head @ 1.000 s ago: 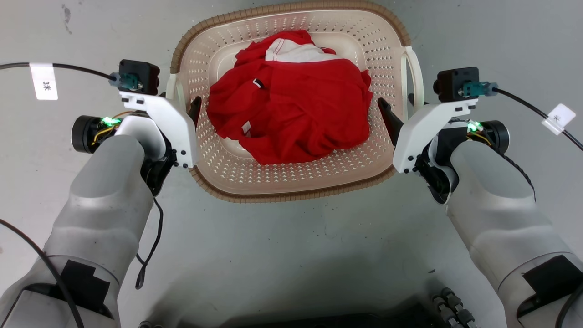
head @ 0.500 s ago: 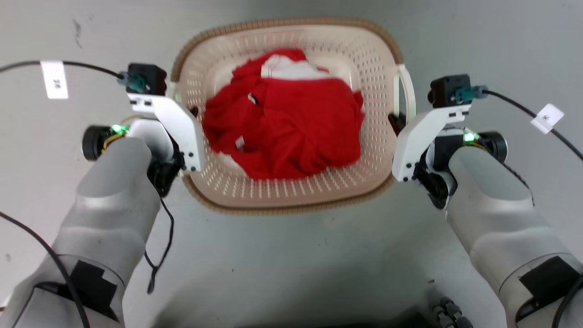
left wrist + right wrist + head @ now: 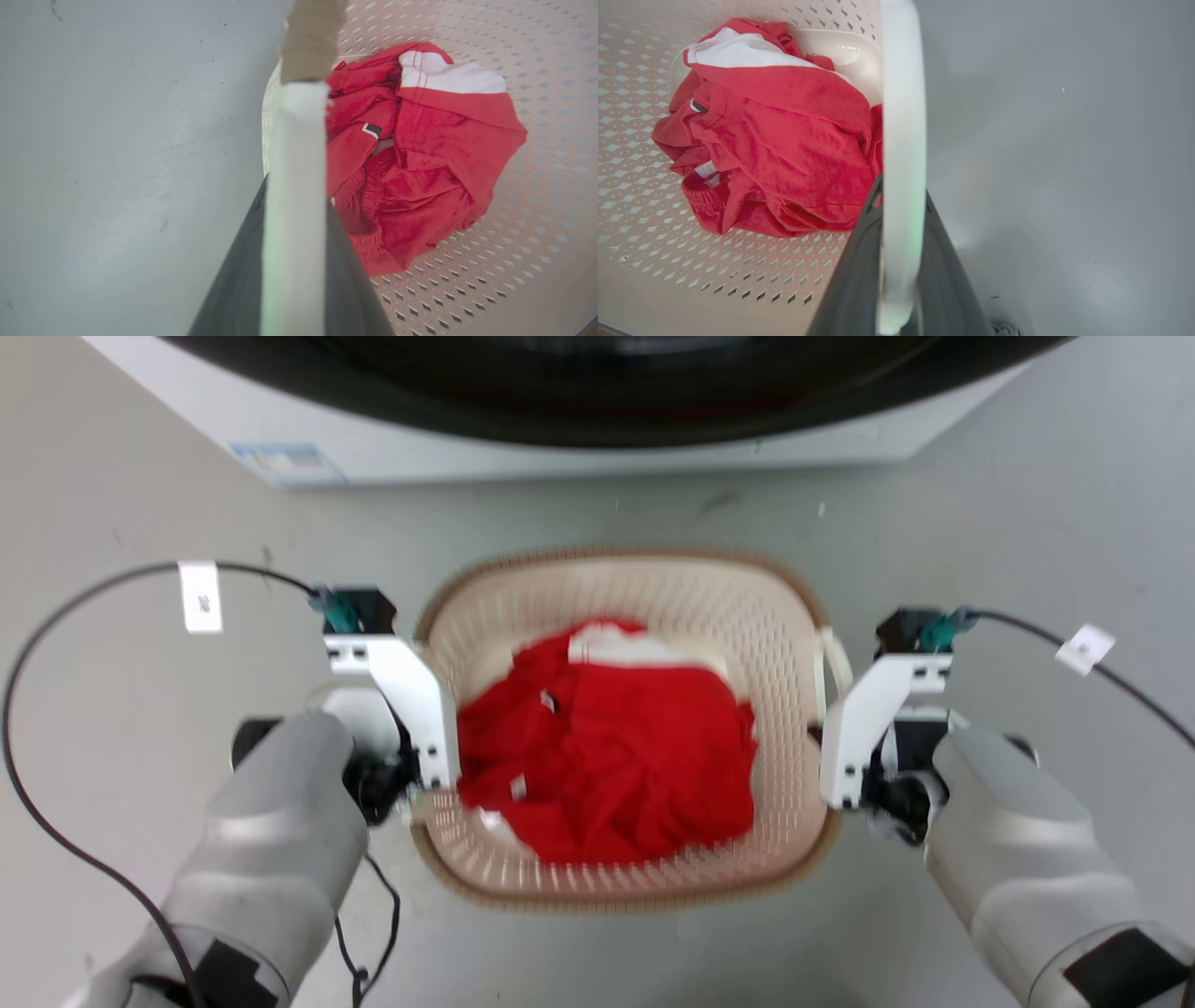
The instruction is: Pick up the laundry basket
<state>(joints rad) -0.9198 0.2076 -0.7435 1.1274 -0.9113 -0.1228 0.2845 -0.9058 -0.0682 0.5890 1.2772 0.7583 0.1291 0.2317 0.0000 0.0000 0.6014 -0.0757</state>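
Note:
The laundry basket (image 3: 719, 569), cream and perforated with a brown rim, sits mid-picture in the head view with a red and white garment (image 3: 616, 747) inside. My left gripper (image 3: 415, 784) is at its left side and my right gripper (image 3: 820, 737) at its right side, by the white handle (image 3: 834, 663). In the left wrist view the left gripper (image 3: 295, 196) is shut on the white left handle (image 3: 296, 140). In the right wrist view the right gripper (image 3: 901, 191) is shut on the white right handle (image 3: 899, 116). Whether the basket touches the floor, I cannot tell.
A washer (image 3: 308, 439) with a white body and a dark round door (image 3: 597, 383) stands just beyond the basket. Grey floor (image 3: 1027, 504) lies on both sides. Black cables with white tags (image 3: 200, 597) loop off both wrists.
The whole head picture has shifted, so the camera moved, and the washer has come into view at the top. Both grippers have stayed at the basket's handles, with the inner fingers now hidden.

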